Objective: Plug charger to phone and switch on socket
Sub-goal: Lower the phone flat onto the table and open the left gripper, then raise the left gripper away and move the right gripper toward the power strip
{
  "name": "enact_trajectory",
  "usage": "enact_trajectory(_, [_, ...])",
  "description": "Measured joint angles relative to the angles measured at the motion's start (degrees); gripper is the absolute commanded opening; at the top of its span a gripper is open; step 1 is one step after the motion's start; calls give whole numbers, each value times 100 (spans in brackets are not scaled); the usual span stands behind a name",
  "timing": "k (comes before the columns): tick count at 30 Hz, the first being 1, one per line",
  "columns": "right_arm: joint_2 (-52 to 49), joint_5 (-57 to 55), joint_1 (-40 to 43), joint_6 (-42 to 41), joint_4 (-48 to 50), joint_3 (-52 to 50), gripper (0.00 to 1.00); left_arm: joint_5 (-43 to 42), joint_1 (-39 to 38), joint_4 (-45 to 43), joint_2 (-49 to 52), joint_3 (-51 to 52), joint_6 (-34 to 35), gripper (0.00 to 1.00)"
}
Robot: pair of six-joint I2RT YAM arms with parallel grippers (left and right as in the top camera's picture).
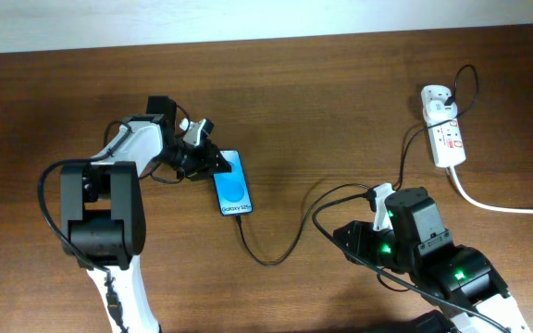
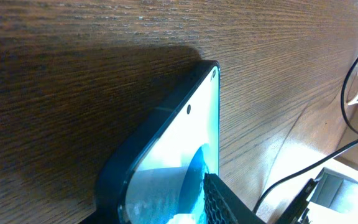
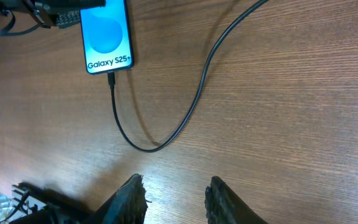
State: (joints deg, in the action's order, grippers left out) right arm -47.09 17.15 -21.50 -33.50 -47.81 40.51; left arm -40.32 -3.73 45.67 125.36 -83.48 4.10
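Note:
The phone (image 1: 233, 182) lies flat on the wooden table, its blue screen reading "Galaxy S25+" (image 3: 107, 34). The charger (image 1: 276, 254), a thin black cable, has its tip in the phone's lower end (image 3: 111, 79); it loops right and runs up to the far end of the white socket (image 1: 444, 129). My left gripper (image 1: 211, 162) is at the phone's upper left edge. In the left wrist view one ribbed finger pad (image 2: 219, 202) sits beside the screen (image 2: 173, 143); the other finger is hidden. My right gripper (image 3: 176, 199) hovers open over bare wood, short of the cable loop, holding nothing.
A thick white cord (image 1: 502, 205) leaves the socket toward the right edge. The right arm (image 1: 415, 231) sits at the front right with cable slack curled beside it. The left arm's base (image 1: 100, 208) stands at the front left.

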Motion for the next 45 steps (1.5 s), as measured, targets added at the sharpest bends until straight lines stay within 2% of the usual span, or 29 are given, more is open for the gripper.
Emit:
enact_trajectory(7, [0,-22,0,33,-33,0,38,181,0,85,-33,-33,0,34])
enact_trajectory(18, [0,-24,0,33,-168,0,39,518,-2,175,-118,-55,0,41])
enact_trajectory(25, [0,-24,0,33,-197,0,39,713,-7,251,-142,-103,0,38])
enact_trajectory(34, [0,-24,0,42,-208,0,39,1346,28,898,-179,-577,2,34])
enact_trajectory(37, [0,-24,0,48,-212,0,32,1429,33,1005,-544,-734,2,35])
enact_trajectory(43, [2,-26,0,55,-212,0,27,1488,33,1178,-2277,-881,2,41])
enact_trajectory(45, [31,-26,0,48,-214,0,26,1488,33,1390,-3018,-922,2,47])
